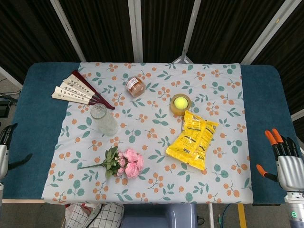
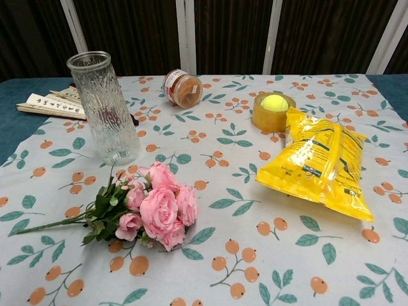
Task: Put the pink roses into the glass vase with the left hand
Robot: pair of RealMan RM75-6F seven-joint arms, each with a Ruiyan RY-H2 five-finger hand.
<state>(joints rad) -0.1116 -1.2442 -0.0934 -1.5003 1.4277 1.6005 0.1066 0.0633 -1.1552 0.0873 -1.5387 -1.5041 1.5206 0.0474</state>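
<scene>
**Roses lying flat, vase upright, both my hands off to the sides**

Well, from the head view my left hand (image 1: 5, 142) sits at the far left edge of the desk (image 1: 33, 142), over the blue border and well apart from everything on the floral cloth (image 1: 156, 118). Only part of it shows, dark fingers apart, and as far as I can make out it holds nothing. My right hand (image 1: 285, 161) is at the far right edge, orange-tipped fingers spread, nothing in it. The pink roses (image 1: 124, 163) lie on their side near the front left of the cloth, stems pointing left. The glass vase (image 1: 103, 119) stands just behind them, apart from them. A folded fan (image 1: 78, 90) lies behind the vase, a small jar (image 1: 135, 87) lies on its side further back, and a tennis ball (image 1: 180, 102) sits in a tape roll (image 1: 180, 110) just behind a yellow snack bag (image 1: 192, 140).

In the chest view neither hand appears. The pink roses (image 2: 150, 207) lie flat in front of the glass vase (image 2: 105, 108), which stands upright with its mouth open. The yellow snack bag (image 2: 322, 169) lies to the right, touching the tape roll (image 2: 273, 115).
</scene>
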